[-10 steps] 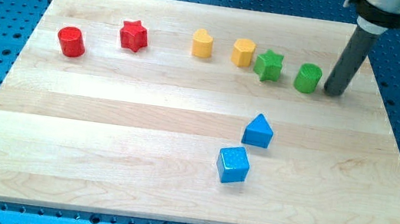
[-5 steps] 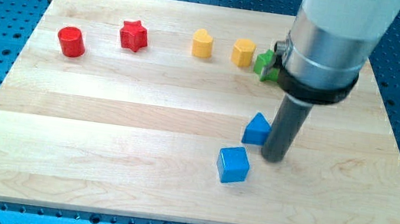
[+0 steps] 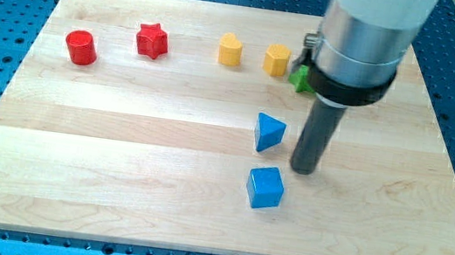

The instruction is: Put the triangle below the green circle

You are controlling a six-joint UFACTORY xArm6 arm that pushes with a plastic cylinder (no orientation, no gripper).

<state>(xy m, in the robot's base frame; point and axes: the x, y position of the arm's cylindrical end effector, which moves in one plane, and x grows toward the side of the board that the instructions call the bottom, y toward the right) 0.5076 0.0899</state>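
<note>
Blue against pale wood: the blue triangle (image 3: 269, 132) lies near the middle of the table (image 3: 121, 131), with my tip (image 3: 305, 170) planted just to its right and a little lower, a thin strip of wood showing between them — the tool is a plain dark rod with nothing to open or close, and it holds nothing. Directly below the triangle, near but apart, sits the blue cube (image 3: 265, 187), to the lower left of the tip. Along the view's top runs a row of blocks: a red cylinder (image 3: 81, 47) at the left, a red star (image 3: 152, 41), then two yellow blocks (image 3: 231, 50) (image 3: 277, 60) whose shapes are hard to make out. Only a sliver of a green block (image 3: 301, 78) shows beside the second yellow one — the arm's wide grey body covers the rest of that corner, green circle included.
</note>
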